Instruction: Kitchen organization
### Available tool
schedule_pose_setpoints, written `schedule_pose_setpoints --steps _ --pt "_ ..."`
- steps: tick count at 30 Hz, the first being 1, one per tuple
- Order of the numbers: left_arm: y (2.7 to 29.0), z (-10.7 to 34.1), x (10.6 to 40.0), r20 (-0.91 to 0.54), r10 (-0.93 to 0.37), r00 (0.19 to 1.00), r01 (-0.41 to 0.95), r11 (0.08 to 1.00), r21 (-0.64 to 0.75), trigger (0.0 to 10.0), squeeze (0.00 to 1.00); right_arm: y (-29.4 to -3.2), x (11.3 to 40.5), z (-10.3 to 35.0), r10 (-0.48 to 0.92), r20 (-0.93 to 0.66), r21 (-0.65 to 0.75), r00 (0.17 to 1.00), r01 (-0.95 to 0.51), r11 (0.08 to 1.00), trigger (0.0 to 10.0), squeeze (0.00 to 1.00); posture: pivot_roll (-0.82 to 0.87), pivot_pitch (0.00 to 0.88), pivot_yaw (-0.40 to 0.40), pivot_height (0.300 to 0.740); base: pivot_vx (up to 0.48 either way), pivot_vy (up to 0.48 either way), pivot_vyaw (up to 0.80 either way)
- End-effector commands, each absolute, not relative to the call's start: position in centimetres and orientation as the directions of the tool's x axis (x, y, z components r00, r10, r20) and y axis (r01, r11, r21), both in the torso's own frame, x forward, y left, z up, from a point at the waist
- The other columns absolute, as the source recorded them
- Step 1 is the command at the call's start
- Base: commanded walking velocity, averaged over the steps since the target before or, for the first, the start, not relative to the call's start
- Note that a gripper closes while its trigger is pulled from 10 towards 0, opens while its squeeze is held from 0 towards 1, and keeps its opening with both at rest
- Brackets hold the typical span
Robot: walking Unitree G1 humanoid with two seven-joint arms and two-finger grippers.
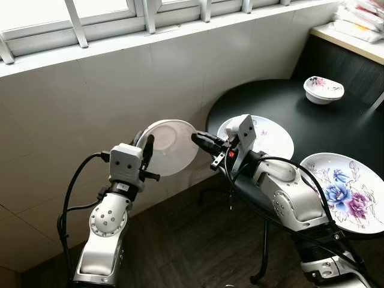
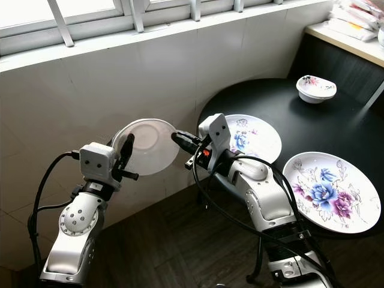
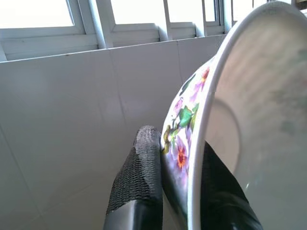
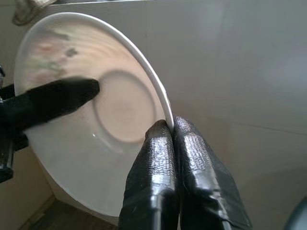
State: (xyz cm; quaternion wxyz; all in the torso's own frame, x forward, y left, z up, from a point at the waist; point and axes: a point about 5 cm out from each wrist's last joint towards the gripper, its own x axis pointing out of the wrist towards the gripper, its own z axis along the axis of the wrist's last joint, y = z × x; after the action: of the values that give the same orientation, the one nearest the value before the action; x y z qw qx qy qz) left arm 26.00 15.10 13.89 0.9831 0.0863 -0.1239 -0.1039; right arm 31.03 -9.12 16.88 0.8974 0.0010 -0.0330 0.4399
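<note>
A white bowl [image 1: 171, 147] with flowers painted on the outside is held on edge in the air, in front of the tiled wall and left of the round black table [image 1: 288, 102]. My left gripper [image 1: 147, 150] is shut on its left rim; in the left wrist view the fingers [image 3: 136, 177] clamp the bowl [image 3: 249, 96] from both sides. My right gripper [image 1: 197, 139] meets the opposite rim. In the right wrist view its fingertips [image 4: 160, 134] are pressed together on the thin edge of the bowl [image 4: 96, 110].
On the table lie a flowered plate [image 1: 270, 141] behind my right wrist, a larger flowered plate [image 1: 351, 189] at the near right edge, and a small flowered bowl [image 1: 324, 89] at the back. A counter [image 1: 354, 39] stands far right. Dark floor lies below.
</note>
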Motion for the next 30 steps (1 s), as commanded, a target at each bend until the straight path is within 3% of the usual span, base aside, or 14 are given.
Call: schedule_pose_setpoints --steps 1,6,7,8,9,19,28,29,30 --pt "14.7 14.2 25.8 0.240 -0.246 0.939 0.196 0.957 0.216 0.0 0.00 -9.5 31.6 17.6 0.757 0.083 -0.055 0.648 -0.756 0.653 10.0 0.00 0.01 0.000 -0.020 0.740 0.000 0.000 0.00" --pt "14.9 13.9 26.1 0.214 -0.216 0.953 0.169 0.961 0.218 0.0 0.00 -9.6 32.0 17.6 0.731 0.085 -0.046 0.677 -0.730 0.682 10.0 0.00 0.01 0.000 -0.020 0.740 0.000 0.000 0.00" --pt "15.0 13.8 26.2 0.206 -0.209 0.956 0.163 0.962 0.218 0.0 0.00 -9.6 32.1 17.6 0.726 0.090 -0.042 0.682 -0.726 0.687 10.0 0.28 0.01 0.000 -0.020 0.740 0.000 0.000 0.00" --pt "15.0 13.7 26.2 0.197 -0.205 0.959 0.161 0.963 0.217 6.0 0.00 -9.6 32.1 17.6 0.724 0.094 -0.032 0.683 -0.725 0.688 10.0 1.00 0.01 0.000 -0.017 0.740 0.000 0.000 0.00" --pt "15.0 13.6 26.3 0.185 -0.212 0.960 0.170 0.961 0.219 10.0 0.00 -9.6 32.0 17.6 0.723 0.107 -0.018 0.682 -0.726 0.688 10.0 1.00 0.01 0.000 -0.018 0.740 0.000 0.000 0.00" --pt "14.9 13.4 26.3 0.175 -0.208 0.962 0.167 0.960 0.225 10.0 0.00 -9.5 31.9 17.4 0.722 0.113 -0.004 0.682 -0.727 0.687 10.0 1.00 0.01 0.000 -0.018 0.740 0.000 0.000 0.00" --pt "15.0 13.4 26.4 0.170 -0.203 0.964 0.162 0.961 0.226 10.0 0.00 -8.8 30.7 15.9 0.787 0.038 0.021 0.616 -0.788 0.616 10.0 1.00 0.01 0.000 -0.017 0.740 0.000 0.000 0.00" --pt "15.0 13.5 26.4 0.172 -0.203 0.964 0.162 0.960 0.226 10.0 0.00 -8.8 30.6 15.4 0.791 0.018 0.025 0.612 -0.791 0.611 10.0 0.27 0.01 0.000 -0.019 0.740 0.000 0.000 0.00" --pt "15.0 13.5 26.4 0.172 -0.203 0.964 0.162 0.960 0.226 10.0 0.00 -8.8 30.6 15.3 0.790 0.013 0.026 0.613 -0.790 0.612 10.0 0.27 0.01 0.000 -0.019 0.740 0.000 0.000 0.00"
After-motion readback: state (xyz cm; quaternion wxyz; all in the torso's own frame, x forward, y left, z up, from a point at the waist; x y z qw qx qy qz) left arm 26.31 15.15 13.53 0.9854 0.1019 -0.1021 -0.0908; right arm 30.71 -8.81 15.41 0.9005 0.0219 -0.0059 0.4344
